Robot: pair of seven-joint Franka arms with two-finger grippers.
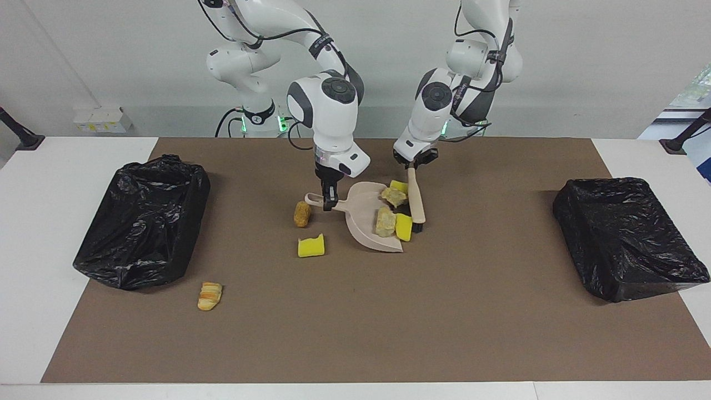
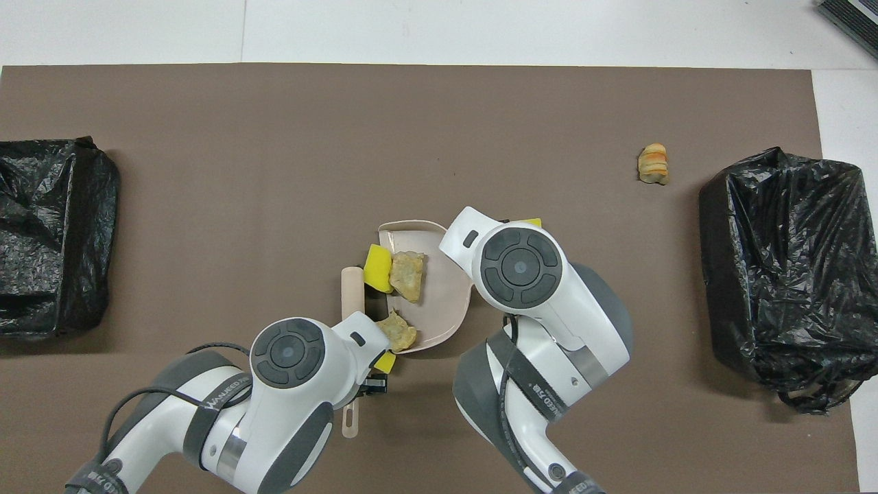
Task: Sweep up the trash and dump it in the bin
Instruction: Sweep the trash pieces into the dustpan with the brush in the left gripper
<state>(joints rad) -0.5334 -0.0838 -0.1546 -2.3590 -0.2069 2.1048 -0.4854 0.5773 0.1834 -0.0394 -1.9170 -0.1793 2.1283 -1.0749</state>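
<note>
The right gripper [image 1: 330, 201] is clamped on the dustpan [image 1: 367, 219] handle; the left gripper [image 1: 414, 165] is closed on the brush [image 1: 416, 201] handle. Four scraps [image 1: 395, 214] sit at the pan's open lip, two yellow chunks half off it (a hasty lift could spill them). A brown lump [image 1: 301, 214] and yellow sponge [image 1: 311, 246] lie beside the pan toward the right arm's end, a bread piece [image 1: 209, 295] near that end's bin [image 1: 141, 222]. The pan's long axis runs handle to mouth, mouth pointing toward the left arm's end and slightly away from the robots.
</note>
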